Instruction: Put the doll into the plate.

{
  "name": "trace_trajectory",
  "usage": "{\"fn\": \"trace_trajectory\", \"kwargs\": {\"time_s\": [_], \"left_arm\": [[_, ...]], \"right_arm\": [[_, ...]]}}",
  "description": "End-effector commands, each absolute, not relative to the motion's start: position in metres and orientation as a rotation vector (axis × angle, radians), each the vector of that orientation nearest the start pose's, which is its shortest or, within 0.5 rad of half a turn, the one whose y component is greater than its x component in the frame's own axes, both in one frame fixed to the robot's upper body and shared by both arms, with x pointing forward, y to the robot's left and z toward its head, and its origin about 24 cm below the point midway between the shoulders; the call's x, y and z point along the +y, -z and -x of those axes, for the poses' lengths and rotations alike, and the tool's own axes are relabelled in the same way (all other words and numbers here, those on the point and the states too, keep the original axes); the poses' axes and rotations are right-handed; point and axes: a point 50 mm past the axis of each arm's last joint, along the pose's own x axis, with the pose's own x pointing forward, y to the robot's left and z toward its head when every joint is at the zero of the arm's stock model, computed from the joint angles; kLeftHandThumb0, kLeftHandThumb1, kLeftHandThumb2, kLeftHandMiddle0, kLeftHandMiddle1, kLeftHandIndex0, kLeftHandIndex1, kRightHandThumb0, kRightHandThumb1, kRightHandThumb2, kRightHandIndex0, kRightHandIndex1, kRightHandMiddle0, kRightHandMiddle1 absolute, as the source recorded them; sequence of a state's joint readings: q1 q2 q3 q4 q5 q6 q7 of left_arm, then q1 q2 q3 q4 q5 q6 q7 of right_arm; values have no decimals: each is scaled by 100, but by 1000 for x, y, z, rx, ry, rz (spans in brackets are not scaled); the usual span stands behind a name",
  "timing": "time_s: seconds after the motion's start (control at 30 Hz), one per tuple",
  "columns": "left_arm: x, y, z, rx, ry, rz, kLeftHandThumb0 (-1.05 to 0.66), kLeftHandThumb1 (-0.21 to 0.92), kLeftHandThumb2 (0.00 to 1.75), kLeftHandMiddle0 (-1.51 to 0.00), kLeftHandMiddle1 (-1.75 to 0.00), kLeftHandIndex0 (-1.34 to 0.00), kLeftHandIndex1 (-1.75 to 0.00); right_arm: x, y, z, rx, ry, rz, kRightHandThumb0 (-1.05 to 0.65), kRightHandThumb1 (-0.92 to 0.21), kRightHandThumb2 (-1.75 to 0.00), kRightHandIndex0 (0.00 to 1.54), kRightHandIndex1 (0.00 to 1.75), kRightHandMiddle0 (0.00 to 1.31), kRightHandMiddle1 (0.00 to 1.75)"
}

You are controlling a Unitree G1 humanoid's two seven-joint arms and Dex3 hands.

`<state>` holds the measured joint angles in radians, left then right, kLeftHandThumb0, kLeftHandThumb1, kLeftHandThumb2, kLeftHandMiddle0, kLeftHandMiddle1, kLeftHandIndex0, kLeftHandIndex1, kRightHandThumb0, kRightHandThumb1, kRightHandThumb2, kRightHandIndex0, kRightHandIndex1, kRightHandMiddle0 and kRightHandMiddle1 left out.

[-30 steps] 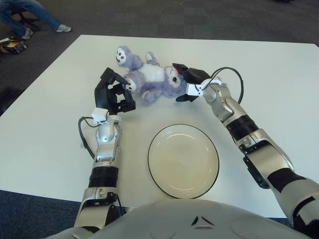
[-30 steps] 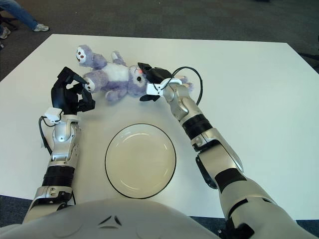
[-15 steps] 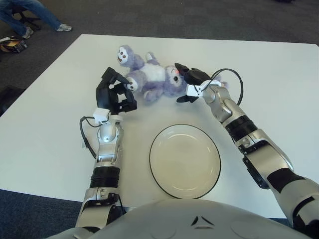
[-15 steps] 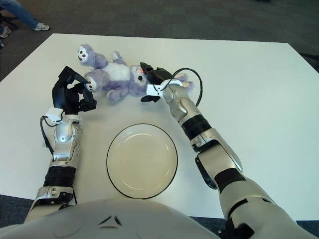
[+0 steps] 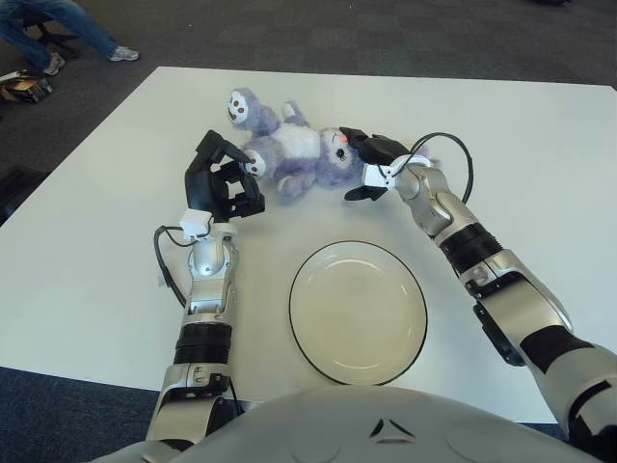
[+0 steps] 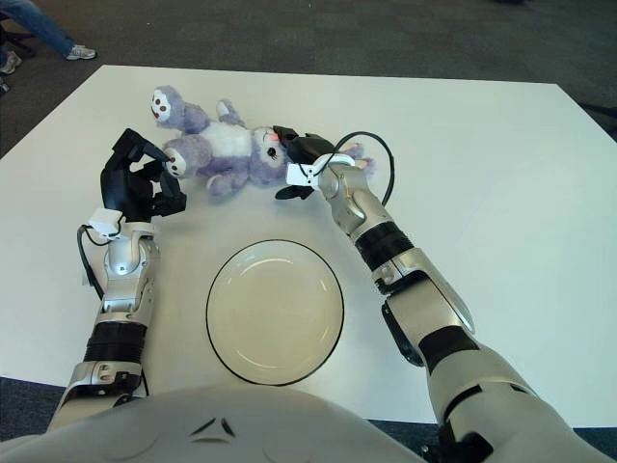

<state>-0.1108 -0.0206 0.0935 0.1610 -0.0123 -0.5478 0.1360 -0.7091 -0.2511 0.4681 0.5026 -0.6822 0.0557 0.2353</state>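
Note:
The doll (image 5: 289, 154), a purple and white plush, lies on its back at the far middle of the white table (image 5: 87, 251). My right hand (image 5: 364, 166) is at the doll's head, one finger above it and one below, spread wide and touching the plush. My left hand (image 5: 228, 179) hovers at the doll's other end, its half-curled black fingers (image 5: 243, 201) just beside a purple paw (image 5: 253, 166) and closed on nothing. The round cream plate (image 5: 358, 311) with a dark rim lies nearer to me, between my two forearms, with nothing in it.
Black cables (image 5: 162, 260) loop from both wrists, one near the doll's head (image 5: 453, 145) and one by my left forearm. Dark carpet surrounds the table. A person's legs (image 5: 58, 29) show at the far left, off the table.
My right hand has shifted slightly to the right along the doll's head. The doll, the plate and my left hand stay about where they were.

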Motion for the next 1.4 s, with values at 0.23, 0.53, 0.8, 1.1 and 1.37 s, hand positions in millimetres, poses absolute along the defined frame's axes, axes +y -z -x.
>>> {"fn": "trace_trajectory", "kwargs": {"time_s": [0.23,0.53,0.8,1.1,1.37], "left_arm": [[158,-19,-229,-216,-261,112,-50,26,138,-134,-175,-66,-175],[157,-19,-229,-222,-249,108,-50,26,139,-134,-175,-66,-175],[158,-19,-229,-219,-247,114,-50,25,139,-134,-175,-67,-175],[158,-19,-229,-223,-242,112,-50,25,140,-133,-175,-67,-175],[158,-19,-229,-217,-250,106,-50,25,140,-134,-175,-67,-175]], "right_arm": [[-90,-82,-357,-121,-581,1402,-52,-36,-89,28,174,18,148],[-101,-78,-358,-138,-544,1470,-4,-22,-140,66,175,47,170],[-111,-72,-359,-26,-454,1294,-1,-14,-151,65,175,61,172],[-114,-77,-356,-14,-399,1291,0,-12,-153,64,175,64,173],[-131,-86,-352,-11,-364,1314,-1,-12,-153,64,175,64,173]]}}
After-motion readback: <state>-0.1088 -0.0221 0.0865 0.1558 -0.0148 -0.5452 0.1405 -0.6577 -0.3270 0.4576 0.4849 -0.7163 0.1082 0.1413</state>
